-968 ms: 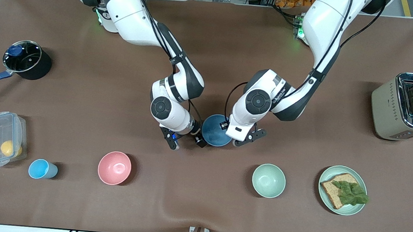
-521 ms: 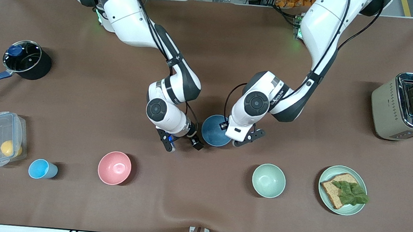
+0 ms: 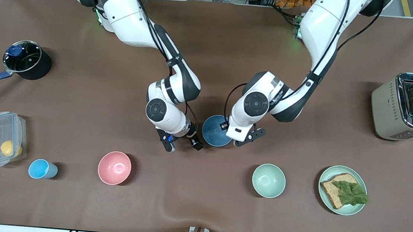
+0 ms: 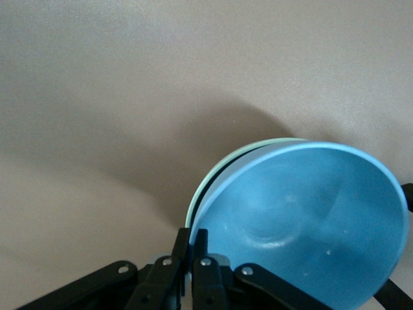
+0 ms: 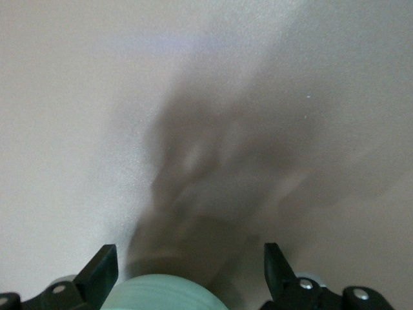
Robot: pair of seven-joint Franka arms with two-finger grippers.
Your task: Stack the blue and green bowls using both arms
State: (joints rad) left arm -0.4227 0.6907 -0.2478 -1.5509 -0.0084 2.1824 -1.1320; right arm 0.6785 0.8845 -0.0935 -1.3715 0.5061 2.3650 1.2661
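The blue bowl (image 3: 215,131) is at the table's middle, between my two grippers. In the left wrist view the blue bowl (image 4: 303,219) sits nested inside the green bowl (image 4: 208,188), of which only a thin rim shows. My left gripper (image 4: 192,248) is shut on the blue bowl's rim. In the front view the left gripper (image 3: 230,130) is at the bowl's edge toward the left arm's end. My right gripper (image 3: 182,144) is open and empty beside the stack. A green curved surface (image 5: 161,294) shows low between its fingers (image 5: 97,271).
A paler mint bowl (image 3: 269,180) and a pink bowl (image 3: 114,167) stand nearer the front camera. A green plate with bread (image 3: 342,190) and a toaster (image 3: 405,106) are toward the left arm's end. A blue cup (image 3: 41,169), a plastic box (image 3: 2,138) and a pot (image 3: 24,59) are toward the right arm's end.
My right gripper has drawn a little away from the blue bowl toward the right arm's end. The left gripper and the bowls have hardly moved.
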